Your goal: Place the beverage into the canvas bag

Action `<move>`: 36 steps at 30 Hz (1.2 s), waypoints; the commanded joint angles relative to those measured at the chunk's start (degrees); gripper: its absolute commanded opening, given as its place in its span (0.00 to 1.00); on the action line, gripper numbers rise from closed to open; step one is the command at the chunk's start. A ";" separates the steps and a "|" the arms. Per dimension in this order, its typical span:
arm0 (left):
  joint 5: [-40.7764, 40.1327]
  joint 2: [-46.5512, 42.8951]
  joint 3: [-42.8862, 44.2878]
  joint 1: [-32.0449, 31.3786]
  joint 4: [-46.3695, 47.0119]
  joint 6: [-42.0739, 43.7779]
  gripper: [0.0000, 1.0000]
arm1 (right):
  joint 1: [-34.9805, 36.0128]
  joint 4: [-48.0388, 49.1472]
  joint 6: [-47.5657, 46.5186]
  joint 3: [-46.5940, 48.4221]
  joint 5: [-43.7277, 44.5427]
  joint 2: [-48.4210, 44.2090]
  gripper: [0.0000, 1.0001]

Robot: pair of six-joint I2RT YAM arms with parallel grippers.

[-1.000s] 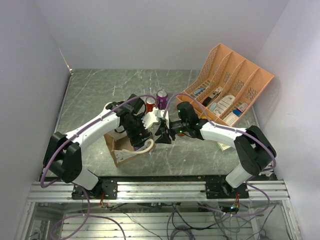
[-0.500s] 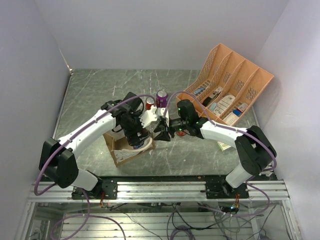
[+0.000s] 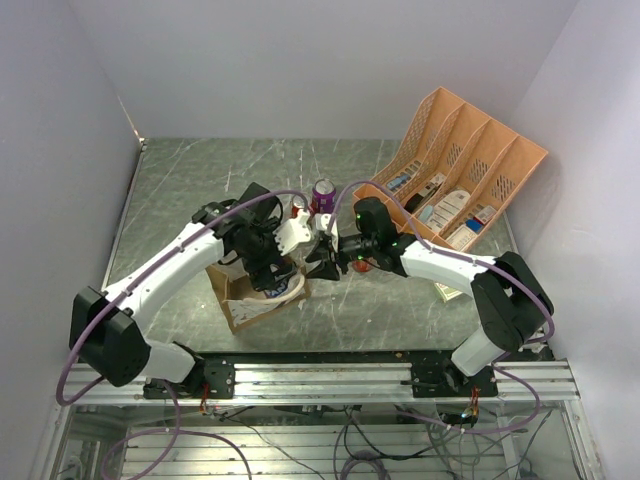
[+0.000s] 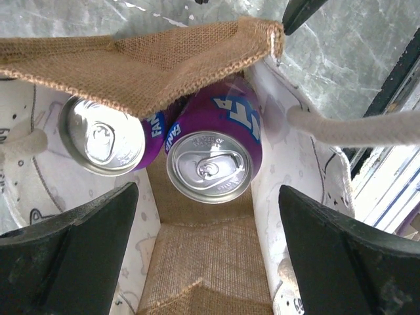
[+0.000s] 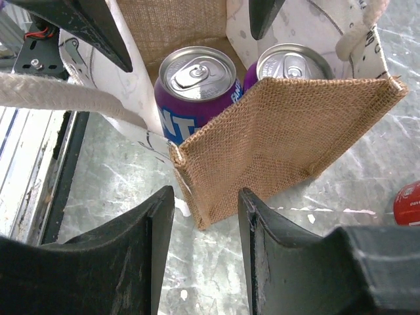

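The canvas bag (image 3: 232,302) stands open on the table, brown burlap with white patterned sides and a cream rope handle (image 4: 354,126). Two purple cans stand inside it, one (image 4: 213,164) in the middle and one (image 4: 102,134) partly under the folded burlap flap (image 4: 151,59). They also show in the right wrist view (image 5: 197,79) (image 5: 292,65). My left gripper (image 4: 210,262) (image 3: 275,268) hangs open and empty over the bag's mouth. My right gripper (image 5: 205,223) (image 3: 322,258) is partly closed just beside the bag's burlap end panel (image 5: 282,131), its corner at the fingertips.
A third purple can (image 3: 322,194) and a red can (image 3: 299,205) (image 5: 410,203) stand on the table behind the grippers. An orange file organizer (image 3: 460,170) with papers stands at the back right. A paper (image 3: 448,292) lies under the right arm.
My left arm has swung its elbow out to the left and its gripper has shifted slightly back over the bag. My right gripper has edged closer to the bag.
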 commanded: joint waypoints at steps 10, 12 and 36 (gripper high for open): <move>-2.09 -10.90 3.04 -0.19 5.14 -2.04 0.97 | -0.94 -2.58 1.41 0.28 0.91 -1.55 0.44; -3.52 -11.98 2.82 -0.13 5.22 -2.33 0.97 | -1.58 -2.06 2.03 0.22 0.20 -2.46 0.45; -11.89 -12.38 7.06 5.28 14.70 -10.61 1.00 | -28.44 -7.56 11.30 4.24 2.07 -25.50 0.74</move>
